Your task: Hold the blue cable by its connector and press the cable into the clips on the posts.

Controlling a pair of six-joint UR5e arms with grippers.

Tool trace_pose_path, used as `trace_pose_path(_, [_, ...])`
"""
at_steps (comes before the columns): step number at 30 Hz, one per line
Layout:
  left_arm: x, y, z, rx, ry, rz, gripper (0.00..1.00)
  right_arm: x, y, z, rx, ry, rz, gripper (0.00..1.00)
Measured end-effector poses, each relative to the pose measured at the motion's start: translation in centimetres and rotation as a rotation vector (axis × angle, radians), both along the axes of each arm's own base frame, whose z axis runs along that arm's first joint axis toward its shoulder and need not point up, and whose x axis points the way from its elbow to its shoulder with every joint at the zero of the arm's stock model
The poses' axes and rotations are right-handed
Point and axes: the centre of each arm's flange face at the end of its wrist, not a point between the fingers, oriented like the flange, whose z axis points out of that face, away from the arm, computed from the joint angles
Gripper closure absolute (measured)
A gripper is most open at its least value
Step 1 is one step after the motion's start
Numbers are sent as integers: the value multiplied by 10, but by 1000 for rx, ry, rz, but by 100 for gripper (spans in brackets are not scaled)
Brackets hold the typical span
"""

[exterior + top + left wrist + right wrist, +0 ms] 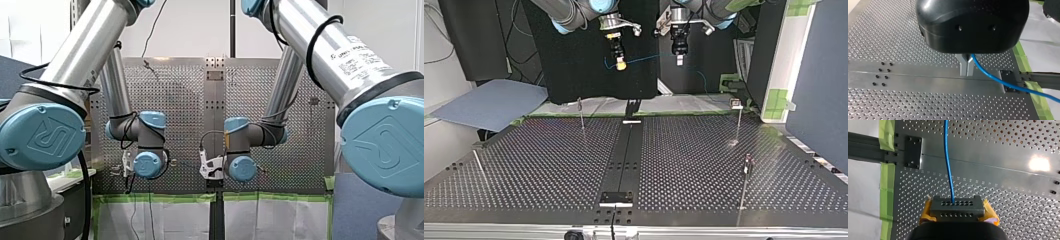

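The thin blue cable [644, 58] hangs in a shallow arc between my two grippers, high above the perforated table. In the right wrist view my right gripper [958, 213] is shut on the cable's dark connector block [957, 205], its yellow pads [991, 214] on either side, and the cable [948, 165] runs straight ahead. My left gripper [967, 73] has its metal fingers shut on the cable [998, 80], which trails off beside it. In the top view my right gripper [621, 63] is left of my left gripper [679, 59]. Thin posts [581, 114] [738, 122] [745, 180] stand on the table.
Another post [480, 167] leans at the top view's left edge. A dark centre rail [626, 150] with a bracket [616, 198] splits the table [549, 165]. Green tape [886, 187] marks the table's edge. A grey panel [489, 102] lies beyond the far left corner.
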Motion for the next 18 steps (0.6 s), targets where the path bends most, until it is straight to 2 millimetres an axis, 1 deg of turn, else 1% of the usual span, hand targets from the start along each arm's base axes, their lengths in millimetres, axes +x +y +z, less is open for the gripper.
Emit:
trace_pose_path(12, [0, 0, 0, 0, 0, 0, 100, 0, 0, 0, 0, 0, 0, 100])
trace_pose_path(15, [-4, 2, 1, 8, -3, 5, 100, -3, 1, -3, 11, 6, -8, 100])
trace_pose_path(18, [-10, 5, 4, 29, -5, 15, 100, -1, 0, 4, 19, -12, -28, 100])
